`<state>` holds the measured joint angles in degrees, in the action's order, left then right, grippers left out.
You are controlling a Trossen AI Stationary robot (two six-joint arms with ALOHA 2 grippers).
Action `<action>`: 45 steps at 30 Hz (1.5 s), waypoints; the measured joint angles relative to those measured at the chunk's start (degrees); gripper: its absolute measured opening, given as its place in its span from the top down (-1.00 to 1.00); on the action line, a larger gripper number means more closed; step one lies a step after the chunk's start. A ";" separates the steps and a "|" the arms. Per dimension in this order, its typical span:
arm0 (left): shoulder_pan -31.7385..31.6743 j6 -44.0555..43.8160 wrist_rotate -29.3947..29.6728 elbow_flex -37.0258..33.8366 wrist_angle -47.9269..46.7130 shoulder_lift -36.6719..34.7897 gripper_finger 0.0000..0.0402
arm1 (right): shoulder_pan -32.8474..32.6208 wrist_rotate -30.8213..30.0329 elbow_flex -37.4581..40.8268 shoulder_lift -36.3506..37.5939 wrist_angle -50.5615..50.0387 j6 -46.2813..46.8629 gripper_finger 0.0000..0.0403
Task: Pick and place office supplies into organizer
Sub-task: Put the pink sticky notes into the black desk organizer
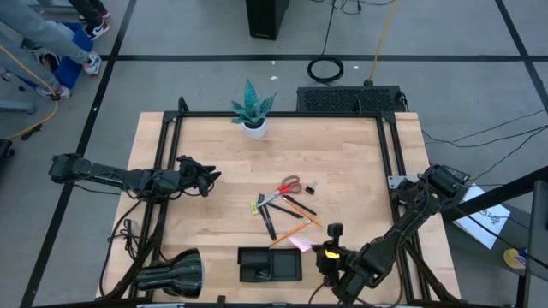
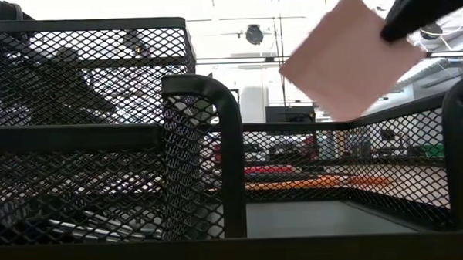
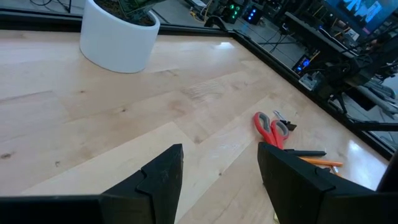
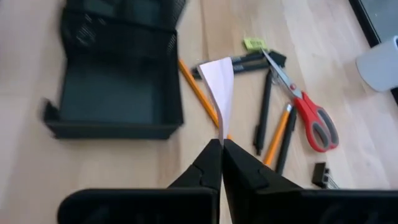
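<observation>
High view: right gripper [image 1: 321, 257] low over the wooden counter [image 1: 342, 171], pinched tight on the pale pink square paper note pad [image 1: 300, 243], lifted clear of the wood just beside the black mesh rectangular organizer [image 1: 270, 264]. Right wrist view: same pad [image 4: 219, 84] edge-on, rising from the closed fingertips, organizer [image 4: 115, 74] ahead to one side. Beyond the gripper: red-handled metal scissors [image 4: 308, 106], thin black pens [image 4: 264, 102], orange wooden pencils [image 4: 277, 134], small yellow piece [image 4: 254, 43], tiny black clip [image 4: 321, 174]. Low view: pad [image 2: 352, 56] hanging tilted above the organizer's mesh wall [image 2: 202, 162]. Left gripper [image 1: 208, 180] well apart, fingers [image 3: 158, 177] parted halfway, holding nothing, near the white-potted teal plant [image 1: 253, 111].
</observation>
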<state>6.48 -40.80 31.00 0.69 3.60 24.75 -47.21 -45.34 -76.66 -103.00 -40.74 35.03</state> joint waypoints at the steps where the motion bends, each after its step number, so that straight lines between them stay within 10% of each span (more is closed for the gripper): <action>1: 0.00 0.00 0.00 0.00 0.00 0.00 -0.05 | -0.22 0.07 -0.46 0.00 0.33 -0.03 1.00; 23: 0.00 -1.75 -0.13 -0.02 0.00 0.00 -0.05 | 2.49 16.30 -1.01 0.00 19.81 4.28 1.00; 29: -0.01 -1.75 -1.42 -0.02 0.00 0.00 -0.05 | 7.49 34.43 -0.61 0.02 19.68 5.46 1.00; 45: -0.01 -1.98 -2.04 -0.02 0.02 0.00 -0.05 | 19.92 59.23 -0.61 0.28 18.76 -0.41 1.00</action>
<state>6.47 -42.77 28.96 0.67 3.62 24.75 -27.29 13.89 -77.28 -102.72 -21.98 34.61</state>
